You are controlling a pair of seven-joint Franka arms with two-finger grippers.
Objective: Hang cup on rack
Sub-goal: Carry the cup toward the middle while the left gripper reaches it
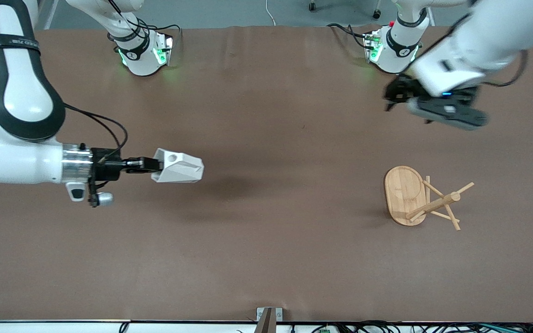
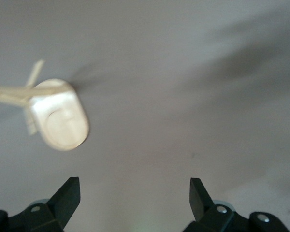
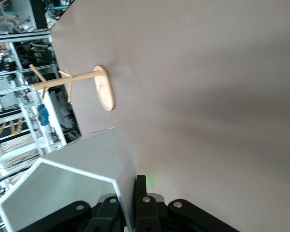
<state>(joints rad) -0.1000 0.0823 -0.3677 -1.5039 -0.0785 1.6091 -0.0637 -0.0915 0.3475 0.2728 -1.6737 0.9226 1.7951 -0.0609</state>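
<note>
My right gripper [image 1: 155, 167] is shut on the white faceted cup [image 1: 178, 166] and holds it on its side above the table, at the right arm's end. The cup fills the corner of the right wrist view [image 3: 77, 179], its wall pinched between the fingers. The bamboo rack [image 1: 421, 200] stands on its oval base toward the left arm's end, apart from the cup; it also shows in the right wrist view [image 3: 87, 82] and the left wrist view [image 2: 58, 116]. My left gripper [image 1: 393, 98] is open and empty, up in the air near the left arm's base; its fingertips [image 2: 70, 191] frame bare table.
The brown table [image 1: 266, 222] stretches bare between the cup and the rack. Both arm bases [image 1: 144, 51] stand along the edge farthest from the front camera. A small metal bracket [image 1: 269, 319] sits at the nearest edge.
</note>
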